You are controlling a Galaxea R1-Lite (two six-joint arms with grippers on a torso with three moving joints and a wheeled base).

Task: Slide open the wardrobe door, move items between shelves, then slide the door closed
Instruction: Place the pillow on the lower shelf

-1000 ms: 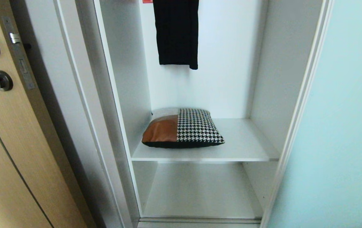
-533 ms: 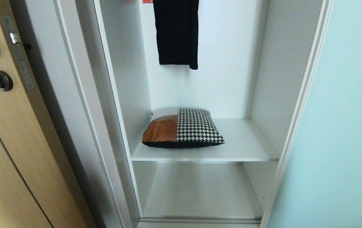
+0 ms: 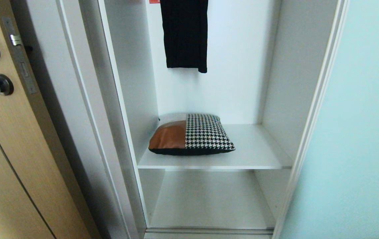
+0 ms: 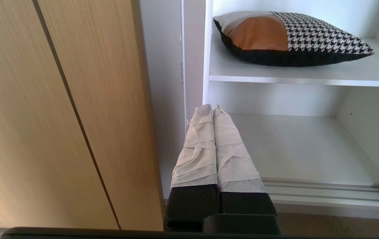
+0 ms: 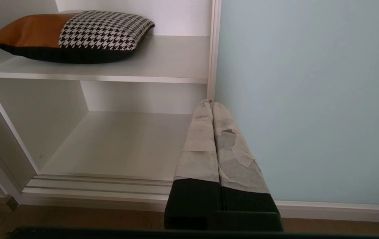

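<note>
The sliding wardrobe door (image 3: 352, 139), pale aqua frosted glass in a slim white frame, stands slid to the right, so the white interior is exposed. A patchwork pillow (image 3: 191, 134) of tan, houndstooth and black fabric lies on the left part of the upper shelf (image 3: 259, 156). The lower shelf (image 3: 209, 202) is bare. Neither arm shows in the head view. My left gripper (image 4: 212, 108) is shut and empty, low in front of the wardrobe's left post. My right gripper (image 5: 210, 103) is shut and empty, low by the door's frame edge (image 5: 213, 49), with the pillow (image 5: 73, 35) up on the shelf.
A black garment (image 3: 185, 33) hangs above the pillow inside the wardrobe. A light wooden door (image 3: 7, 149) with dark round knobs (image 3: 0, 84) stands at the left. The wardrobe's bottom track (image 4: 325, 191) runs along the wooden floor.
</note>
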